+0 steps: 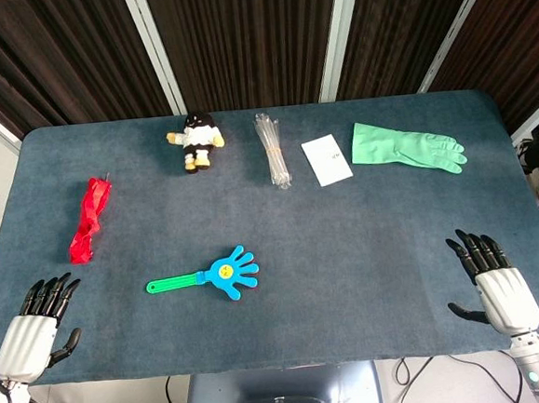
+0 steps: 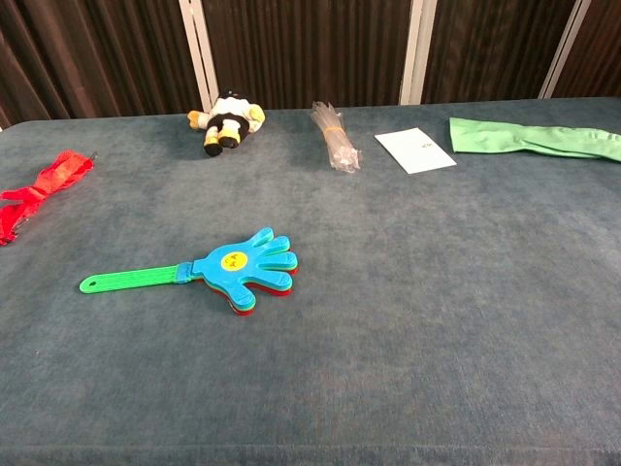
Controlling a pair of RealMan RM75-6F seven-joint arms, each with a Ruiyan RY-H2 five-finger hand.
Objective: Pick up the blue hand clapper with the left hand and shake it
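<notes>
The blue hand clapper (image 1: 227,272) lies flat on the dark blue table (image 1: 366,241), its green handle (image 1: 173,284) pointing left; the chest view shows the clapper (image 2: 243,267) too. My left hand (image 1: 36,321) rests at the table's near left corner, fingers apart and empty, well left of the handle. At the near right edge my right hand (image 1: 492,282) is also spread and empty. Neither hand appears in the chest view.
A red cloth bundle (image 1: 89,218) lies at the left. Along the far side sit a small plush toy (image 1: 197,141), a clear plastic bundle (image 1: 272,150), a white card (image 1: 326,159) and a green rubber glove (image 1: 405,147).
</notes>
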